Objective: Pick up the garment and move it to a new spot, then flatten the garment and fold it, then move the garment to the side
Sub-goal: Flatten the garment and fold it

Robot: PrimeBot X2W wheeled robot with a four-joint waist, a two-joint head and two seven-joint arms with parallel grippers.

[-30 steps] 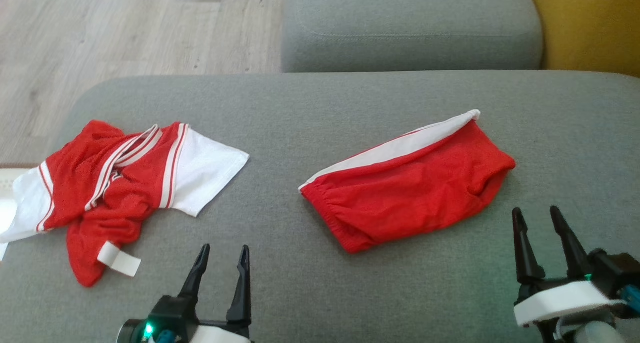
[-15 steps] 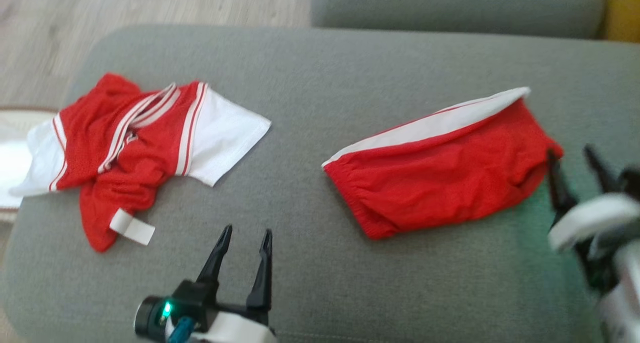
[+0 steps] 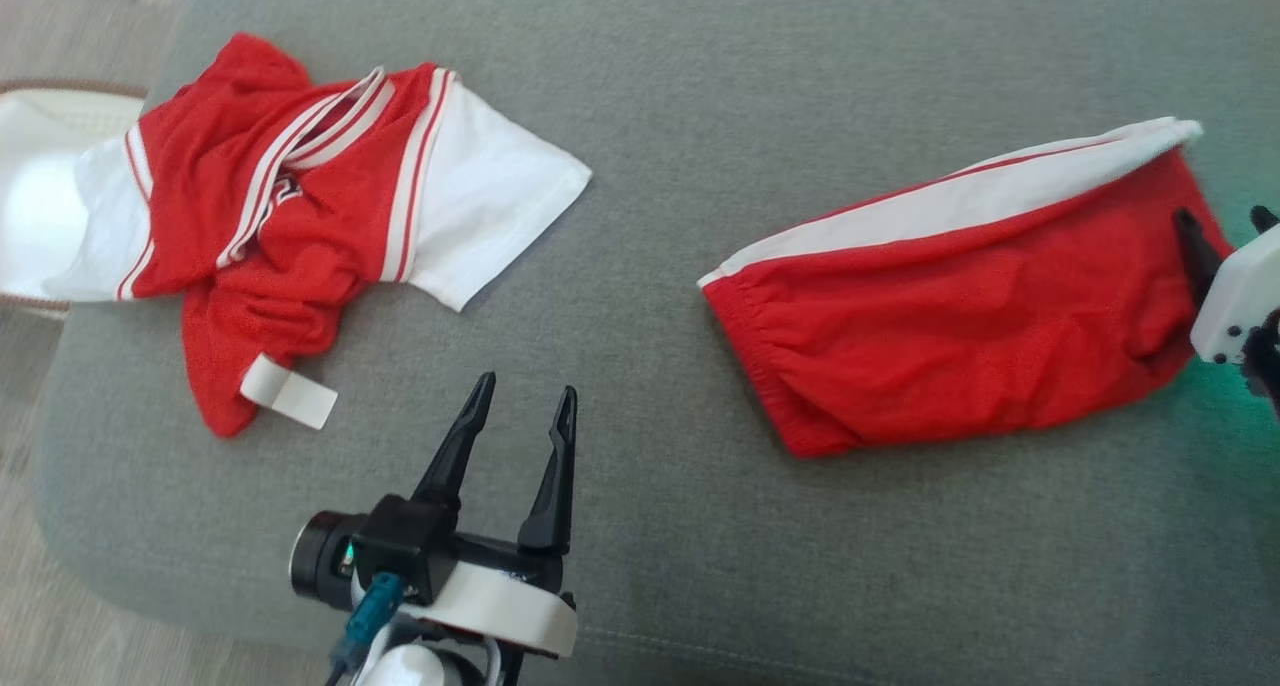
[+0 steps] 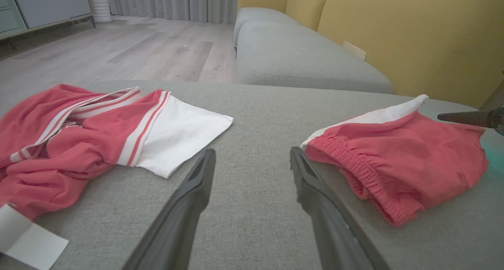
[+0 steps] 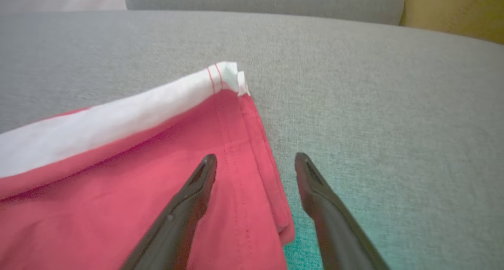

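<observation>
A red pair of shorts [image 3: 960,316] with a white side stripe lies folded flat on the right of the grey cushion [image 3: 700,116]. My right gripper [image 3: 1220,214] is open at its right hem. In the right wrist view the fingers straddle that hem edge [image 5: 271,183], the left one over the red cloth [image 5: 118,191]. A crumpled red and white shirt [image 3: 290,216] lies at the left with a white tag [image 3: 290,396]. My left gripper [image 3: 528,386] stands open over bare cushion between the two garments, holding nothing; the left wrist view shows it [image 4: 252,152] between shirt [image 4: 78,132] and shorts [image 4: 397,163].
A white basket [image 3: 40,166] sits off the cushion's left edge. A second grey cushion [image 4: 295,61] and a yellow backrest [image 4: 393,26] lie beyond. Wood floor [image 4: 118,53] is at the far left. The cushion's front edge runs just under my left gripper.
The head camera has dipped and moved closer. My right gripper has gone forward from the cushion's front to the shorts' right hem. The garments lie as before.
</observation>
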